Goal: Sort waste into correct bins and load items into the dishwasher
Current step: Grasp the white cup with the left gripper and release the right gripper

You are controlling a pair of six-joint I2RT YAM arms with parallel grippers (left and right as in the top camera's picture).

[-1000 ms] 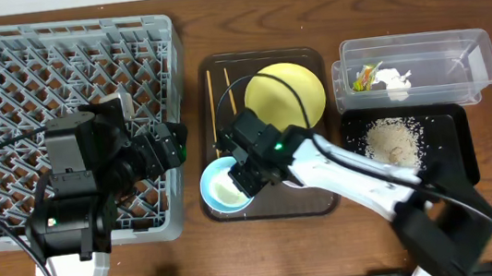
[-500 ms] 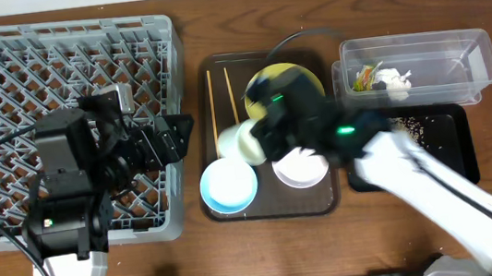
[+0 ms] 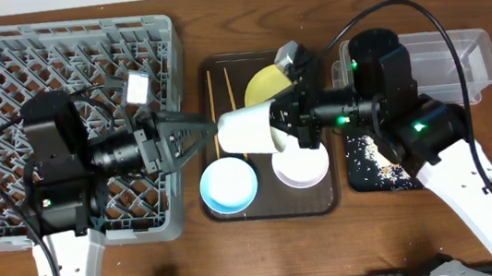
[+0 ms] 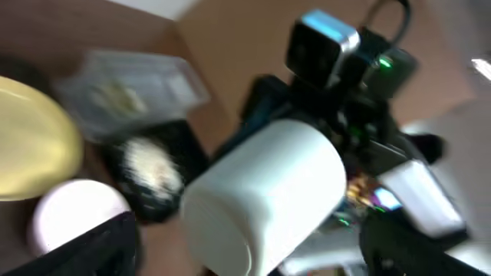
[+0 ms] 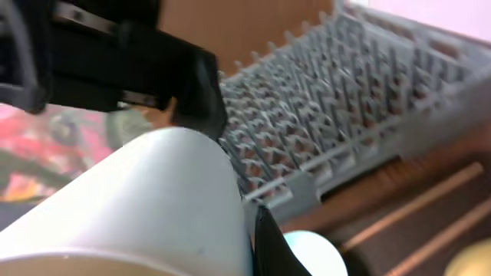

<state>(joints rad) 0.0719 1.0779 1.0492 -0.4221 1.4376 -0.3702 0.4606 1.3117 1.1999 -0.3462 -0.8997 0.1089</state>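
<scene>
My right gripper [image 3: 280, 125] is shut on the rim of a white cup [image 3: 243, 131], held on its side above the brown tray, base pointing left. My left gripper [image 3: 208, 133] is open, its fingers spread at the cup's base, one on either side. In the left wrist view the white cup [image 4: 265, 195] fills the middle between the dark fingers [image 4: 100, 245]. A light-blue bowl [image 3: 228, 185] and a white bowl [image 3: 302, 169] sit on the brown tray [image 3: 328, 205]. The yellow plate [image 3: 263, 84] is partly hidden behind the cup. Chopsticks [image 3: 209, 91] lie at the tray's left. The grey dish rack [image 3: 70, 60] stands at the left.
The clear tub [image 3: 455, 58] stands at the back right, partly hidden by my right arm. In front of it is the black tray [image 3: 362, 180] with rice scraps [image 3: 365, 149]. Cables loop above both arms.
My right arm has lifted the white cup off the tray area and turned it sideways toward the left. My left gripper has swung right to the cup's base.
</scene>
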